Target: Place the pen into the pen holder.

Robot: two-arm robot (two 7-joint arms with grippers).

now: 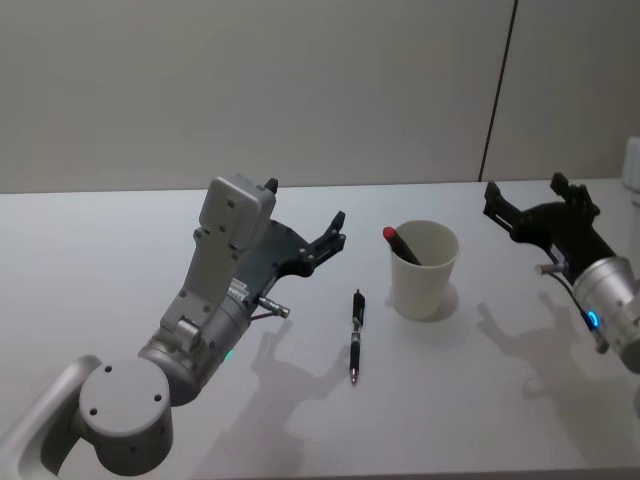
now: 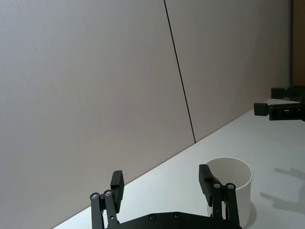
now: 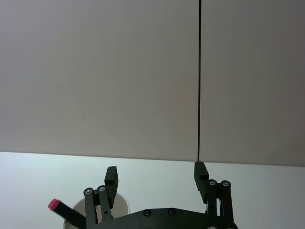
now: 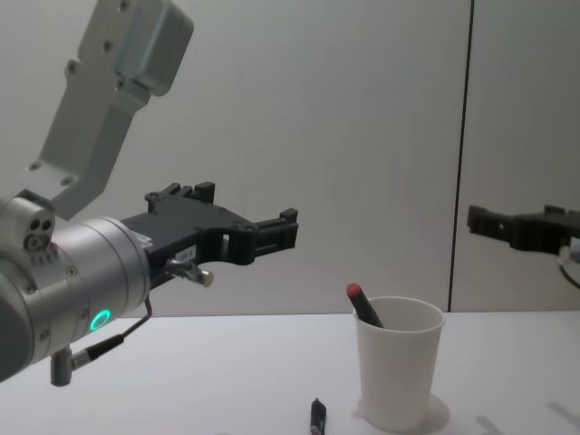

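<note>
Red-capped pen [image 1: 401, 245] lower part hidden inside pen holder [image 1: 425, 290]; black pen [image 4: 316, 418] cut by chest view's bottom edge.

Pen holder [image 1: 424, 270] plain white, no print. Red-capped pen [image 1: 402, 244] dark-bodied. Second pen [image 1: 356, 336] black with silver bands. Left gripper [image 1: 335, 235] and right gripper [image 1: 525, 190] black. Left arm [image 1: 215, 290] silver-grey, green light. Table [image 1: 100, 250] white. Wall [image 1: 300, 90] beige-grey, one dark seam.

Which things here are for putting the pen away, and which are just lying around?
For the job:
black pen, lying flat
pen holder
left gripper, open, near the pen
right gripper, open, right of the holder

Just lying about:
red-tipped pen, already in the holder
</note>
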